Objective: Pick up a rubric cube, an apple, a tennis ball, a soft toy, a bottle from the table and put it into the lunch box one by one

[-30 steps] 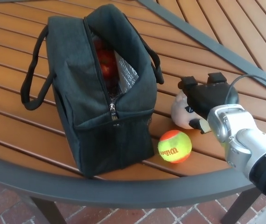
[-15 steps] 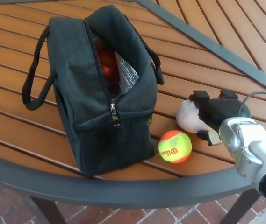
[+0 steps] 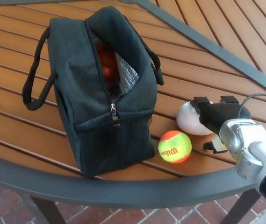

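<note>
The dark grey lunch bag (image 3: 100,93) stands open on the table, and a red apple (image 3: 106,63) shows through its zip opening against the silver lining. A whitish soft toy (image 3: 188,119) lies to the bag's right. In front of the toy rests an orange and yellow tennis ball (image 3: 174,146). My right hand (image 3: 219,119) sits against the toy's right side with its fingertips (image 3: 201,101) over the toy's top edge and the thumb apart below; it is open and not closed around the toy. No cube or bottle shows.
The wooden slat table (image 3: 25,126) has a dark metal rim (image 3: 123,189) curving along the front, close to the ball and bag. A metal bar (image 3: 217,46) crosses the back right. Brick floor lies below the rim.
My right hand has drawn back to the right and toward me, uncovering most of the soft toy, which shifted slightly the same way. Bag and ball have not moved.
</note>
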{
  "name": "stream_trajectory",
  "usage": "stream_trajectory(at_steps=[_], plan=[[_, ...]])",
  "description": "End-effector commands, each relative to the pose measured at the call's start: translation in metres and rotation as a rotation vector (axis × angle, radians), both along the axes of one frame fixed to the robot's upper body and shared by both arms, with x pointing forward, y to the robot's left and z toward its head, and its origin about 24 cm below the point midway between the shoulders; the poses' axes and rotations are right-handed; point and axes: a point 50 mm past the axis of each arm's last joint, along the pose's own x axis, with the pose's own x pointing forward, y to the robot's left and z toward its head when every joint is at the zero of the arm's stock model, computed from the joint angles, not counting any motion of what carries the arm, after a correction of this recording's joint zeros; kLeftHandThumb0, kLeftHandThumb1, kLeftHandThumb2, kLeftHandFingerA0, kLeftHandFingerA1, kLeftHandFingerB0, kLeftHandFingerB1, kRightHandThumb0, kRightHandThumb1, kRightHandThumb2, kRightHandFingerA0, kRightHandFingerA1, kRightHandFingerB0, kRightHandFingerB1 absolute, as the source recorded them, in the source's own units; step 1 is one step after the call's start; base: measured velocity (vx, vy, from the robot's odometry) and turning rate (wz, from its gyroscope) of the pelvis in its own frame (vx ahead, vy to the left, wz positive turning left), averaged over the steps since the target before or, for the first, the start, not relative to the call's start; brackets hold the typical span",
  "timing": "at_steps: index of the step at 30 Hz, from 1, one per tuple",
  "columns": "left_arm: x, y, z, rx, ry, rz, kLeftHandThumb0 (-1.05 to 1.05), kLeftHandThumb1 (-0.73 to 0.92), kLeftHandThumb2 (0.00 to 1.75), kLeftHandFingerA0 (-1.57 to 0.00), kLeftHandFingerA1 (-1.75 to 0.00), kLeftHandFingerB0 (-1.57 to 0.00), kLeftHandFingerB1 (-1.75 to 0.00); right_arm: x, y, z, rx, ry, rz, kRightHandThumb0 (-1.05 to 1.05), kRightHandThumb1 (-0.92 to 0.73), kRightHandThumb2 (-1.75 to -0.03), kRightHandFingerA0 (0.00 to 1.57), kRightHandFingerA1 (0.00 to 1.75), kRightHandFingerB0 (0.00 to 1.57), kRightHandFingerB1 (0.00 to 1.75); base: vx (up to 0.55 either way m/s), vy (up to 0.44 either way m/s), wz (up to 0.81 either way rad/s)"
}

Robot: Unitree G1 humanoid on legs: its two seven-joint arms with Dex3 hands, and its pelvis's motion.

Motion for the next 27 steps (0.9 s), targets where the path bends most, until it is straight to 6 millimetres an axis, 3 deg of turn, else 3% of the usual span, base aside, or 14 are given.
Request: stream_trajectory(at_steps=[1,6,7,10,11,12,13,17,18,20,22,26,27], plan=[[-0.003,0.009,0.004,0.042,-0.026,-0.021,-0.18,0.43,1.12,-0.94,-1.36,-0.9,-1.17,-0.029,-0.016,-0.037,-0.019,-0.116,-0.032,-0.35,-0.87,-0.74,0.86,1.64,0.73,1.21,0.0,0.0,0.0],[-0.003,0.009,0.004,0.04,-0.025,-0.015,-0.18,0.43,1.12,-0.94,-1.36,-0.9,-1.17,-0.031,-0.017,-0.038,-0.012,-0.148,-0.036,-0.35,-0.87,-0.74,0.86,1.64,0.73,1.21,0.0,0.0,0.0],[-0.003,0.009,0.004,0.044,-0.027,-0.026,-0.17,0.43,1.15,-0.93,-1.39,-0.9,-1.17,-0.036,-0.02,-0.038,0.191,-0.262,-0.113,-0.32,-0.8,-0.77,0.84,1.68,0.7,1.31,0.0,0.0,0.0],[-0.003,0.008,0.004,0.029,-0.037,-0.009,-0.16,0.43,1.16,-0.97,-1.33,-0.91,-1.17,-0.04,-0.024,-0.037,0.348,-0.355,-0.195,-0.3,-0.78,-0.77,0.89,1.72,0.72,1.37,0.0,0.0,0.0],[-0.002,0.007,0.003,0.027,-0.035,0.004,-0.15,0.41,1.15,-0.96,-1.35,-0.91,-1.16,-0.042,-0.024,-0.034,0.42,-0.429,-0.214,-0.25,-0.69,-0.87,0.9,1.75,0.71,1.4,0.0,0.0,0.0],[-0.002,0.007,0.003,0.028,-0.033,0.005,-0.15,0.41,1.15,-0.96,-1.35,-0.91,-1.16,-0.042,-0.024,-0.034,0.433,-0.447,-0.215,-0.25,-0.69,-0.87,0.9,1.75,0.71,1.4,0.0,0.0,0.0],[-0.002,0.006,0.003,0.025,-0.04,0.009,-0.12,0.4,1.21,-0.97,-1.32,-0.92,-1.16,-0.043,-0.024,-0.032,0.452,-0.475,-0.217,-0.22,-0.64,-0.93,0.88,1.75,0.62,1.6,0.0,0.0,0.0],[-0.003,0.005,0.003,0.018,-0.044,0.016,-0.14,0.45,1.12,-0.99,-1.3,-0.91,-1.13,-0.044,-0.024,-0.029,0.528,-0.546,-0.247,-0.22,-0.63,-0.95,0.86,1.75,0.6,1.66,0.0,0.0,0.0],[-0.004,0.005,0.003,0.033,-0.03,-0.009,-0.15,0.45,1.1,-0.98,-1.31,-0.91,-1.12,-0.045,-0.024,-0.027,0.586,-0.605,-0.264,-0.18,-0.66,-0.87,0.82,1.75,0.59,1.66,0.0,0.0,0.0],[-0.004,0.005,0.003,0.037,-0.024,-0.017,-0.17,0.5,1.03,-0.97,-1.29,-0.89,-1.11,-0.045,-0.025,-0.026,0.617,-0.639,-0.276,-0.18,-0.67,-0.87,0.83,1.75,0.59,1.68,0.0,0.0,0.0],[-0.004,0.006,0.003,0.038,-0.026,-0.018,-0.16,0.42,1.13,-0.95,-1.37,-0.92,-1.15,-0.048,-0.025,-0.026,0.643,-0.68,-0.293,-0.15,-0.64,-0.9,0.78,1.75,0.65,1.69,0.0,0.0,0.0],[-0.005,0.006,0.004,0.039,-0.039,-0.017,-0.2,0.39,1.17,-0.95,-1.4,-0.96,-1.19,-0.054,-0.024,-0.028,0.702,-0.763,-0.316,-0.11,-0.61,-0.93,0.81,1.75,0.67,1.71,0.0,0.0,0.0],[-0.006,0.006,0.004,0.031,-0.045,-0.012,-0.15,0.42,1.16,-0.99,-1.29,-0.95,-1.13,-0.056,-0.023,-0.029,0.736,-0.78,-0.322,-0.16,-0.57,-1.07,0.87,1.75,0.72,1.75,0.0,0.0,0.0]])
